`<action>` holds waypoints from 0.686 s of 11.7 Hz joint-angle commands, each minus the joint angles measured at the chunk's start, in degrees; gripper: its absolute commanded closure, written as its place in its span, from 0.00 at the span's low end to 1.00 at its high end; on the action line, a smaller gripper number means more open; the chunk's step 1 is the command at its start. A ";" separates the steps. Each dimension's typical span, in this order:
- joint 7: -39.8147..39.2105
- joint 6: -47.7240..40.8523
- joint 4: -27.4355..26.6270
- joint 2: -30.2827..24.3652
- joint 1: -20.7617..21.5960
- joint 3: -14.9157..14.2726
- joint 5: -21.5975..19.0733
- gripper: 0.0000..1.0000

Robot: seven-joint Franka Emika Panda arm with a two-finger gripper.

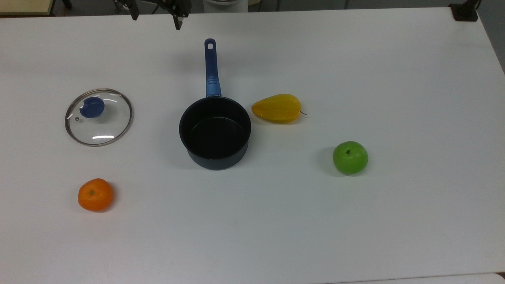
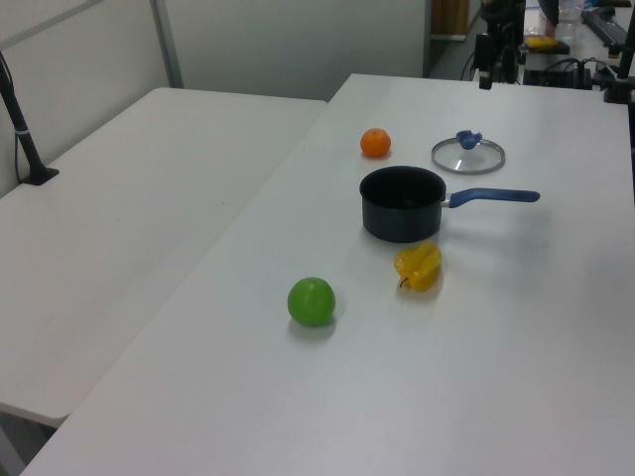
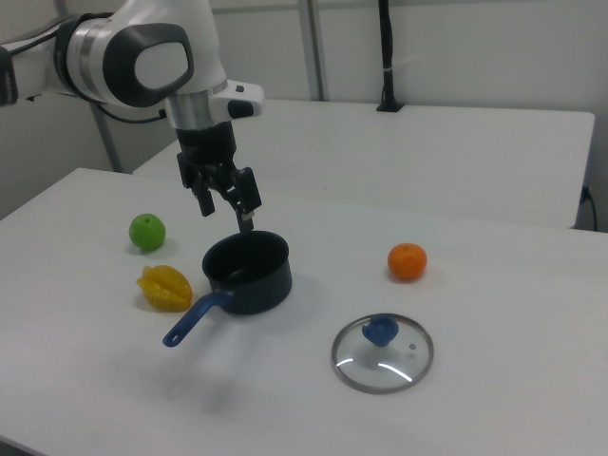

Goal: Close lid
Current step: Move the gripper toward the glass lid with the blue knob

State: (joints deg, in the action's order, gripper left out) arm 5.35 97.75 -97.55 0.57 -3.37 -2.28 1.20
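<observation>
Nothing of the closing is done yet, judging by how things lie. The gripper hangs in the air with its fingers spread wide and empty. The lid lies flat on the table, well apart from the gripper, toward the right view's lower right. The pan stands open below and off to the side of the gripper. What is left: reaching the lid, gripping its blue knob, carrying it over and setting it on the pan.

Lid beside open saucepan
</observation>
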 commanded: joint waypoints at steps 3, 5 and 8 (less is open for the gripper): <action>-0.08 0.07 1.13 -0.84 -1.81 -0.26 -0.32 0.00; -1.22 -0.01 1.14 -0.84 -2.34 -0.26 -0.32 0.00; -1.66 0.07 1.22 -0.66 -2.43 -0.26 -0.32 0.00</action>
State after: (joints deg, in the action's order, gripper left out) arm 5.04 97.75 -96.11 0.49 -5.75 -2.33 1.19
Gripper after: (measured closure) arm 0.000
